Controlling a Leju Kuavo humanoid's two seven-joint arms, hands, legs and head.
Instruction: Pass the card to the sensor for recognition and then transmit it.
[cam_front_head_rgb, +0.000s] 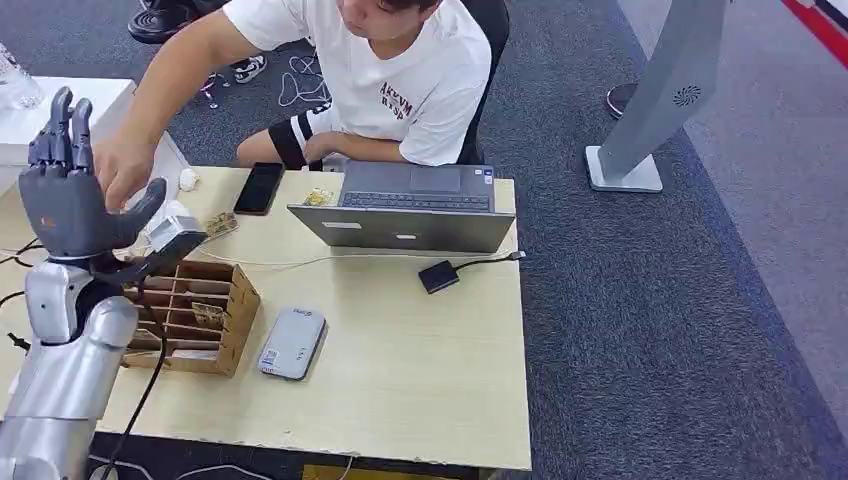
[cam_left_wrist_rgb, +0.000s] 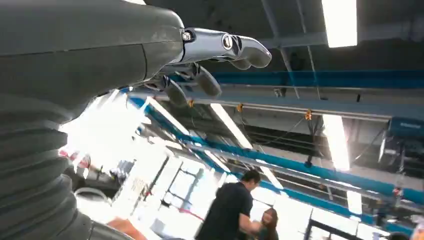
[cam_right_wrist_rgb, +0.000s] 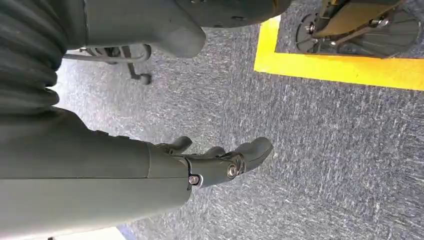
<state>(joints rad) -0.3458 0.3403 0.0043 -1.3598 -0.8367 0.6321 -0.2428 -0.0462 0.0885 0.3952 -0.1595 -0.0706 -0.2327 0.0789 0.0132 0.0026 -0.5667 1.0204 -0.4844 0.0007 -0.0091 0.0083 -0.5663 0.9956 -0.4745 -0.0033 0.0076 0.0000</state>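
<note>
My left hand (cam_front_head_rgb: 68, 195) is raised over the table's left end, fingers straight up and thumb spread, with nothing in it. In the left wrist view its fingers (cam_left_wrist_rgb: 220, 47) point toward the ceiling, apart and empty. A person's hand (cam_front_head_rgb: 122, 170) reaches in right beside it; I cannot tell whether it holds a card. The grey card sensor (cam_front_head_rgb: 293, 342) lies flat on the table, next to a wooden slotted card box (cam_front_head_rgb: 195, 315) with cards in it. A small patterned card (cam_front_head_rgb: 221, 224) lies behind the box. My right hand (cam_right_wrist_rgb: 220, 160) hangs over the carpet, loosely curved, empty.
A seated person in a white shirt (cam_front_head_rgb: 400, 70) faces the table (cam_front_head_rgb: 420, 370). A laptop (cam_front_head_rgb: 410, 210), a black phone (cam_front_head_rgb: 259, 187) and a small black adapter (cam_front_head_rgb: 438, 276) with its cable lie on it. A grey stand (cam_front_head_rgb: 650, 110) is on the carpet to the right.
</note>
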